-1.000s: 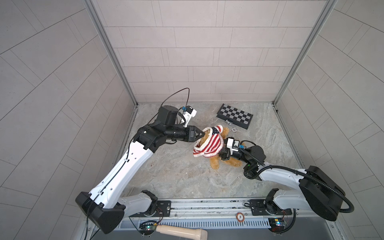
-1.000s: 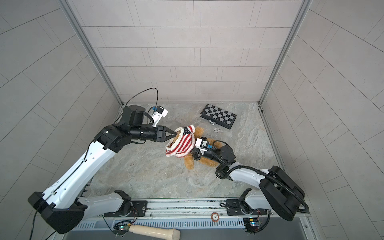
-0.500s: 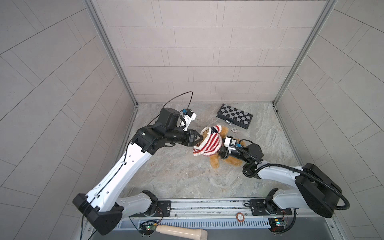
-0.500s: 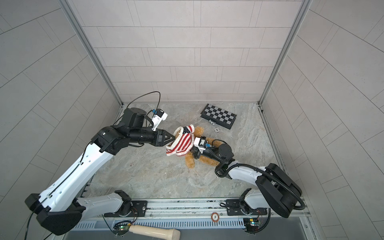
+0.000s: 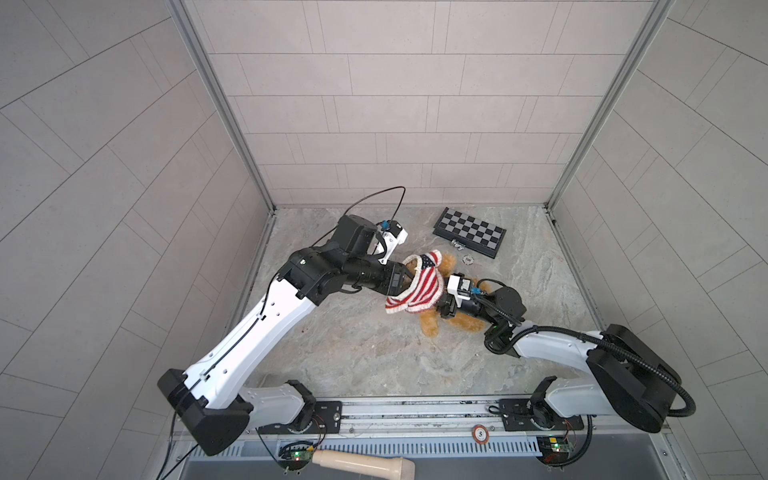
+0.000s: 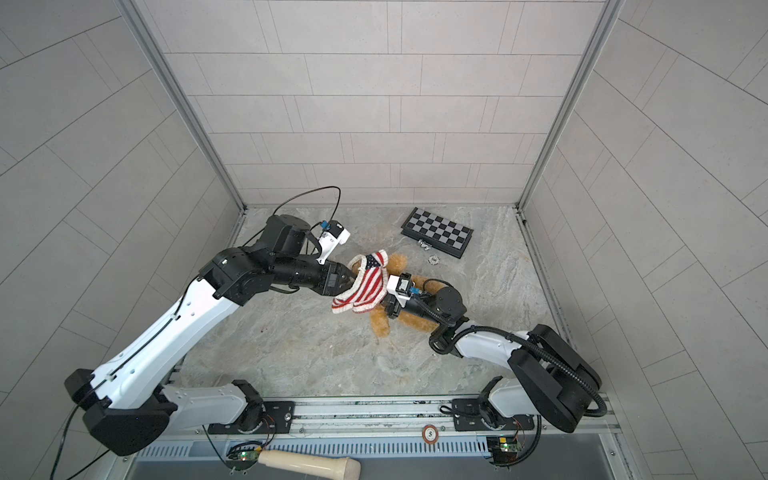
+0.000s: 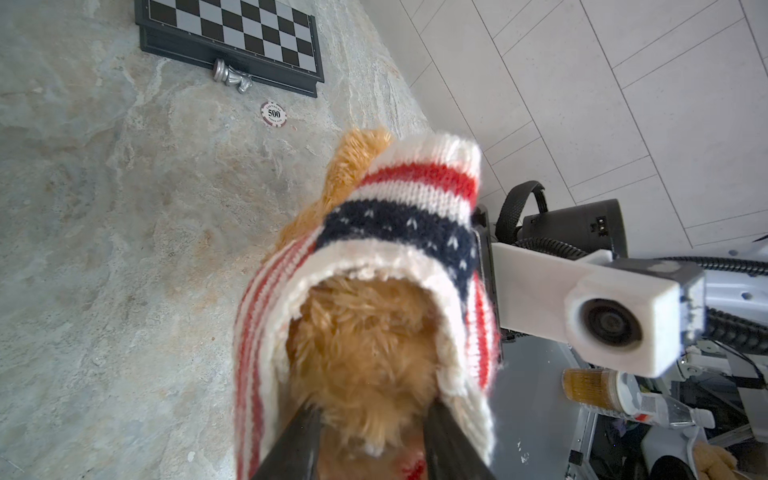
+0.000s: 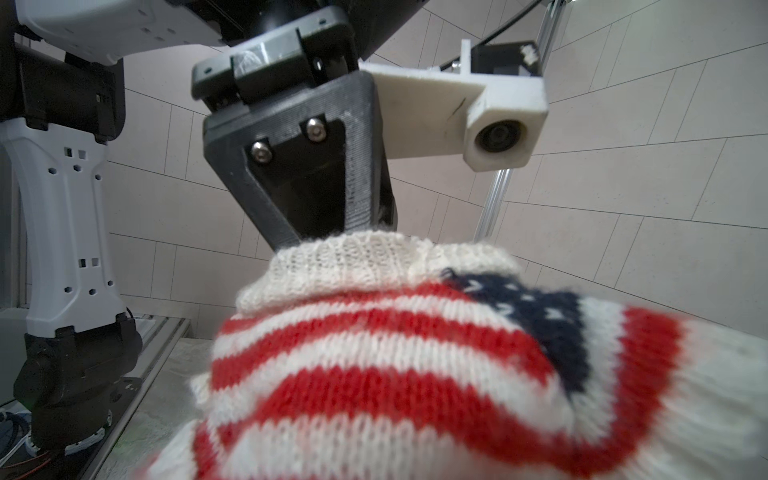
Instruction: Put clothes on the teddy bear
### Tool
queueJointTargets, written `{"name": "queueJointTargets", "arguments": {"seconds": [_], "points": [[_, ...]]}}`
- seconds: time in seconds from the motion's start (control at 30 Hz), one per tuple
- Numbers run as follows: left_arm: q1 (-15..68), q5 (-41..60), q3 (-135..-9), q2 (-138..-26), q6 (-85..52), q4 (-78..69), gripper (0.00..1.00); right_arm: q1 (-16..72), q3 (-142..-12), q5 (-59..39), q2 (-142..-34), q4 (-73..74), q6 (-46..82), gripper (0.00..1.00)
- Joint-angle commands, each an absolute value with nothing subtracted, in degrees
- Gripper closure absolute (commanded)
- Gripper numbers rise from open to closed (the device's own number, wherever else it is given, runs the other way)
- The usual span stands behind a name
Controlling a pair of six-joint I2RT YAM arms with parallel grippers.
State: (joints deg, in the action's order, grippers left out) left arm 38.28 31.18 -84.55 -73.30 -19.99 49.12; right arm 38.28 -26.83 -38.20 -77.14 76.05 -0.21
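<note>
The left fingers (image 7: 297, 449) stand apart, 1 on either side of a tuft of golden fur just inside the cream hem of the sweater (image 7: 399, 216). Whether they press the plush cannot be told, since their tips are blurred and cut off by the frame edge. From the right wrist view the same fingers dip behind the knitted cream edge of the sweater, so their tips are hidden there too.

The right fingers are out of sight: in both top views the right arm (image 5: 552, 345) ends under the striped knit, and the lower part of its wrist view is filled with red, white and navy wool, so it cannot be told whether they are closed or what they touch.

The teddy bear (image 5: 430, 326) lies on the tabletop (image 5: 374, 365) between the 2 arms, toward the back. The sweater covers its head and upper body, and its face is hidden. 1 tan leg sticks out toward the front, and another fuzzy part shows behind the knit.

Near it lie a chessboard (image 5: 469, 237), a silver chess piece (image 7: 232, 77) touching the board's edge, and a poker chip (image 7: 274, 113)
</note>
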Motion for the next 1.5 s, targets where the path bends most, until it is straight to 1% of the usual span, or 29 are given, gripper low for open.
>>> {"name": "queueJointTargets", "arguments": {"seconds": [0.0,0.1,0.17,0.23,0.33,0.43,0.63,0.7,0.73,0.77,0.83,0.87,0.9,0.93,0.97,1.0,1.13,1.23,1.37,1.4,1.47], "points": [[38.7,32.7,-85.9,-74.9,-19.4,48.0,0.54,38.6,-28.4,-39.8,-76.8,80.4,-1.5,1.0],[38.8,33.5,-85.8,-76.2,-19.4,47.4,0.51,38.8,-28.7,-40.0,-77.1,81.0,-1.3,1.0],[39.0,33.9,-85.7,-77.3,-19.1,47.3,0.47,39.1,-28.7,-40.0,-77.4,81.4,-1.2,1.0],[39.3,34.6,-85.3,-78.2,-19.1,47.0,0.45,39.2,-28.9,-40.0,-77.7,81.6,-1.1,1.0],[39.5,35.5,-84.4,-79.6,-18.9,46.6,0.52,39.2,-29.0,-40.0,-77.6,81.6,-1.1,1.0],[39.4,35.6,-82.9,-80.2,-19.0,45.4,0.63,39.4,-28.7,-39.9,-77.0,81.6,-1.3,1.0],[39.4,35.6,-81.2,-81.1,-20.8,42.6,1.0,39.5,-28.7,-39.5,-75.9,81.4,-1.4,1.0],[39.0,35.4,-80.9,-80.0,-20.8,41.4,1.0,39.5,-28.3,-37.7,-75.7,80.9,-1.7,1.0],[38.3,35.3,-80.2,-78.8,-21.4,40.2,1.0,39.5,-28.0,-36.7,-75.6,80.3,-2.2,0.94],[37.0,35.1,-79.3,-77.5,-22.1,39.1,1.0,39.4,-27.8,-35.8,-75.4,79.3,-2.4,0.82],[34.0,33.9,-77.7,-75.5,-23.2,38.1,1.0,39.1,-27.4,-34.3,-74.9,77.4,-2.0,0.61],[32.8,33.2,-77.0,-74.5,-23.5,37.6,1.0,38.8,-27.0,-33.8,-74.6,76.0,-1.5,0.53],[31.8,32.4,-76.0,-73.7,-23.9,36.9,1.0,38.7,-26.5,-33.3,-73.9,74.6,-1.2,0.47],[31.2,32.0,-75.0,-73.0,-24.3,35.7,1.0,38.6,-25.7,-32.3,-73.2,72.4,-1.4,0.35],[30.9,32.0,-74.1,-72.6,-24.5,34.5,1.0,38.7,-24.8,-31.5,-72.3,69.9,-1.9,0.29],[30.7,31.7,-73.1,-72.2,-25.0,33.1,1.0,38.7,-24.0,-30.6,-71.5,68.0,-2.6,0.26],[29.8,33.7,-69.9,-72.2,-25.5,29.0,1.0,38.8,-19.1,-26.2,-68.8,63.2,-5.4,0.25],[29.6,33.5,-69.2,-72.0,-25.0,28.7,1.0,39.7,-18.9,-24.1,-65.1,56.3,-7.9,0.27],[29.6,34.0,-68.6,-72.0,-25.0,28.3,1.0,43.2,-24.7,-23.9,-61.5,43.1,-15.0,0.34],[29.6,34.4,-68.6,-72.3,-24.7,28.6,1.0,43.7,-26.0,-24.0,-61.9,41.3,-17.1,0.36],[29.5,34.5,-68.6,-72.7,-23.9,29.4,1.0,43.9,-26.6,-23.0,-63.3,42.7,-18.6,0.4]]}}
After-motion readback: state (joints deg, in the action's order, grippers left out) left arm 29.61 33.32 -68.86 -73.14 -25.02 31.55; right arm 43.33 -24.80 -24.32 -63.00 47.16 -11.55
